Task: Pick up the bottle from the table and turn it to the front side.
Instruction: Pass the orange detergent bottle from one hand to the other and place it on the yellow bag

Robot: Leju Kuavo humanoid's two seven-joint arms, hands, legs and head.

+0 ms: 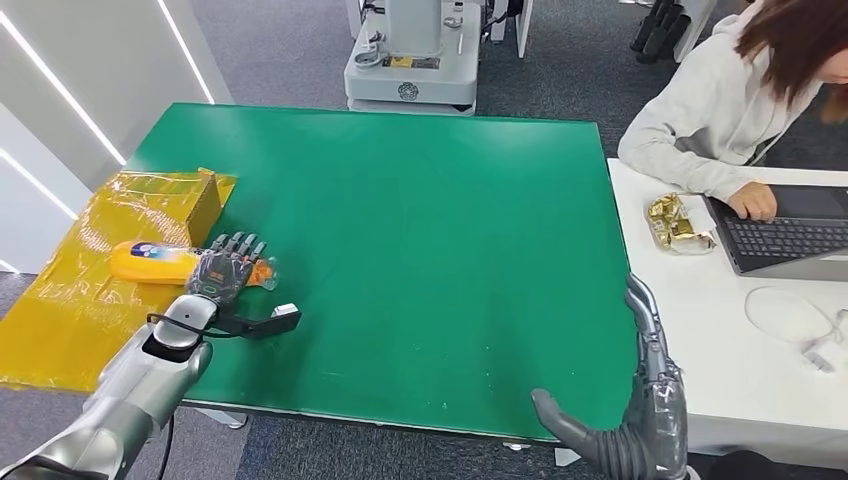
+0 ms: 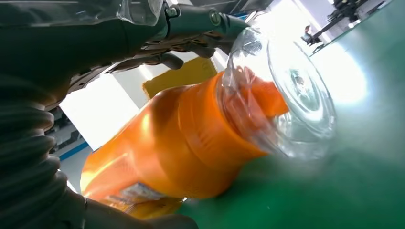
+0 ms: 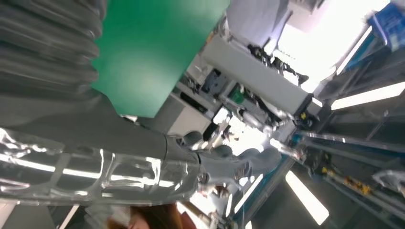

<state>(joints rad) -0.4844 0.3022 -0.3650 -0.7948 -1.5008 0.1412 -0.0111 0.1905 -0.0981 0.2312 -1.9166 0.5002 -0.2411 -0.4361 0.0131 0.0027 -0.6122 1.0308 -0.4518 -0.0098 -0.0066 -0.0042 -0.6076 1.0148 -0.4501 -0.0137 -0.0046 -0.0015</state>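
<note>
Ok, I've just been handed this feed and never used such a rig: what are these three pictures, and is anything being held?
It is a two-armed humanoid robot. The wide picture is from its head, looking down at a green table. The other two come from cameras at its wrists, so they look tilted.

The left hand lies over an orange bottle, which is on its side at the table's left edge partly on a yellow box. The left wrist picture shows the bottle close up, with its clear cap, low against the table; the fingers reach over it, though I cannot tell if the grip is closed.

The right hand hangs at the table's near edge, holding nothing. A person types on a laptop at the white desk alongside.
</note>
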